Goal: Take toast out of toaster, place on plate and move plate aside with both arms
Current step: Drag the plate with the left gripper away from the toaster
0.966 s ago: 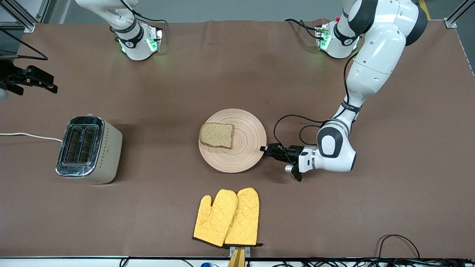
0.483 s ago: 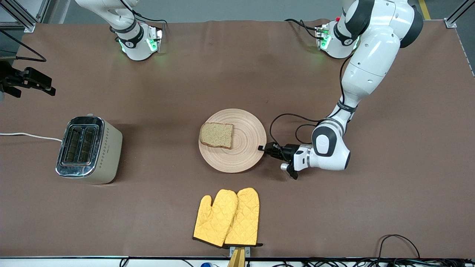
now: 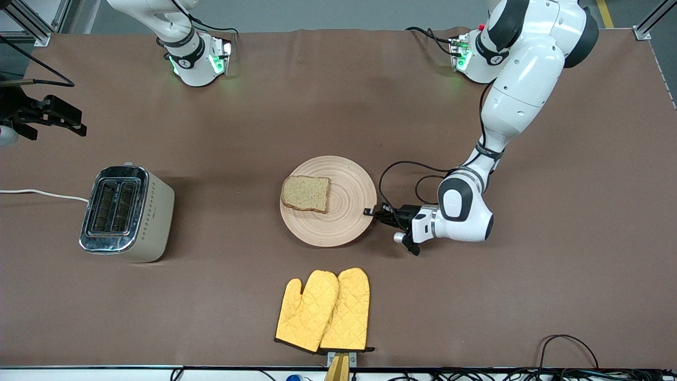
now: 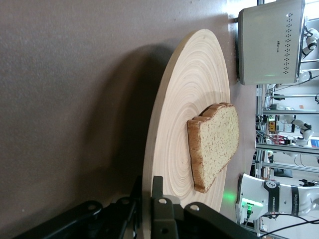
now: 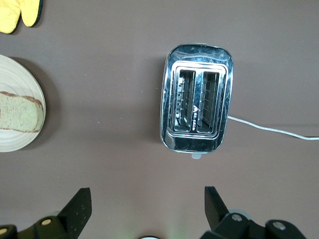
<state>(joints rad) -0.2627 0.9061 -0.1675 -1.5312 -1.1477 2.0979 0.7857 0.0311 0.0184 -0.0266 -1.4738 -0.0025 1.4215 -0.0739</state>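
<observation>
Left wrist view shows the left gripper (image 4: 147, 209) pinching the plate (image 4: 184, 99) rim — stiff wood, but toast (image 4: 214, 144) could slide; right gripper (image 5: 144, 209) spread, waiting above the toaster (image 5: 197, 97).

Bright, even overhead light – soft shadows, glare on the toaster (image 3: 113, 207) – sharp focus

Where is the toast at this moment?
In the front view, the toast lies on the plate, on the part toward the right arm's end, between the toaster and the left gripper.
</observation>
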